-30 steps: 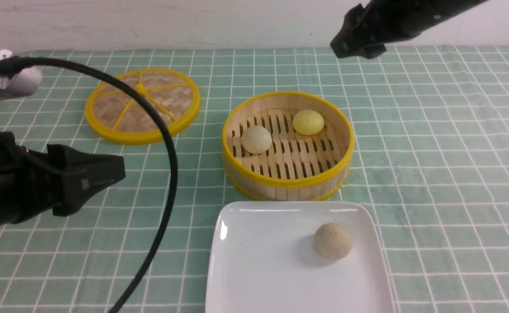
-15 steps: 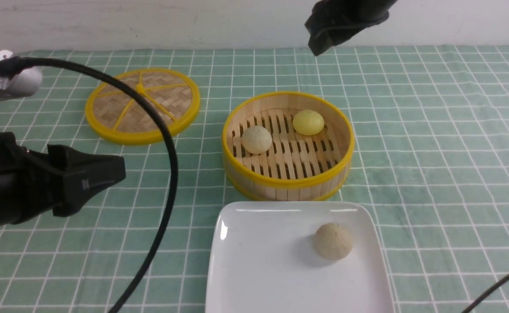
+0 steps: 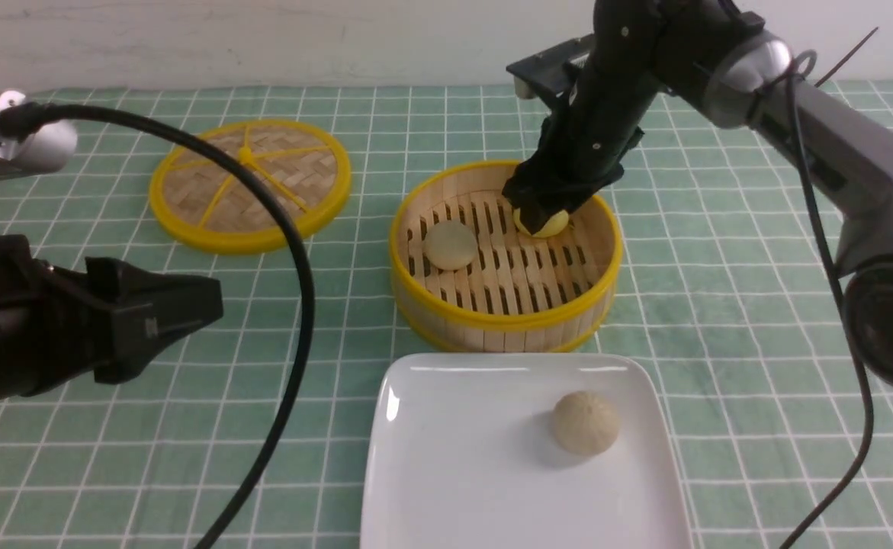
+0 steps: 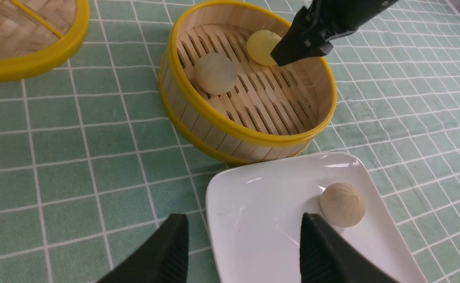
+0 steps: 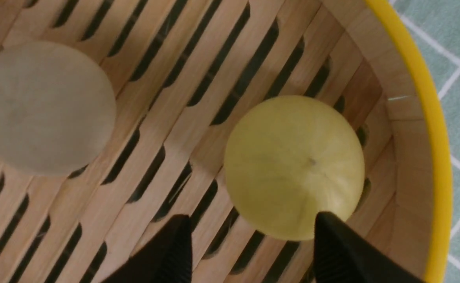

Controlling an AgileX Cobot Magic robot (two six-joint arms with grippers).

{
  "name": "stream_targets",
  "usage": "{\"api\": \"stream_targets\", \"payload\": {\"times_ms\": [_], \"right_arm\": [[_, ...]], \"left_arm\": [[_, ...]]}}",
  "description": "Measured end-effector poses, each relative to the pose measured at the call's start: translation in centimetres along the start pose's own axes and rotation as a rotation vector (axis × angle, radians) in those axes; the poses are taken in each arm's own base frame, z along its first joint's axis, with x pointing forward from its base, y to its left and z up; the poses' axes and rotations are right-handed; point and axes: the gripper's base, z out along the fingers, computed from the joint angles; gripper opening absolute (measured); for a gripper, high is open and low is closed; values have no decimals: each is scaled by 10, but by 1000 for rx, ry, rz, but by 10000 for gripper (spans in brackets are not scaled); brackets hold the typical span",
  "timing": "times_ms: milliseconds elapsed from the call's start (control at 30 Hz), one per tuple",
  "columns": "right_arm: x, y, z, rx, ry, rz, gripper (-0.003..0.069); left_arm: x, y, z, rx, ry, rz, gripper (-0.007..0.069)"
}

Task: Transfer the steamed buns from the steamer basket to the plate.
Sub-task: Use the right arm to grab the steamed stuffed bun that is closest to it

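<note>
Bun (image 5: 294,167), yellow — beneath spread right claw (image 5: 251,216), inside steamer basket (image 5: 436,118).

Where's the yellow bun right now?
In the front view, the yellow bun sits back-right inside the steamer basket, right of the pale bun, under the open right end effector.

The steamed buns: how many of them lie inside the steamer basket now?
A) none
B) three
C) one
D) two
D: a pale bun and a yellow bun lie on the slats of the steamer basket, while the third bun sits on the plate.
</note>
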Motion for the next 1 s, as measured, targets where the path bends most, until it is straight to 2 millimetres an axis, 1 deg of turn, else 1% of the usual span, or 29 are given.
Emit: {"api": "stream_targets", "payload": {"times_ms": [67,333,433,533,600,633,700,767,800,833,867,1000], "right_arm": [[-2,-1,3,11,-20,-3,421],[-4,-6,2,63,-47,-22,421],[-5,-7,2,78,-52,-28,405],[-6,-8,2,85,-64,-32,336],[-6,-8,2,84,-62,-41,253],[-6,-8,2,84,-62,-42,244],[-5,-8,2,83,-57,-47,111],[-5,-8,2,82,-50,-52,37],[-4,-8,3,81,-48,-52,30],[-4,-8,4,80,-39,-52,-8],[-3,-8,4,79,-36,-52,-10],[2,-9,20,71,7,-55,-14]], "left_arm": [[0,0,0,0,0,0,404],[0,0,0,-2,1,2,404],[0,0,0,-2,1,2,404],[0,0,0,-2,2,3,404],[0,0,0,-3,3,4,404],[0,0,0,-3,3,4,404],[0,0,0,-4,3,5,404],[0,0,0,-4,3,5,404],[0,0,0,-4,3,5,404],[0,0,0,-4,2,5,404],[0,0,0,-4,2,5,404],[0,0,0,-4,2,5,404]]}}
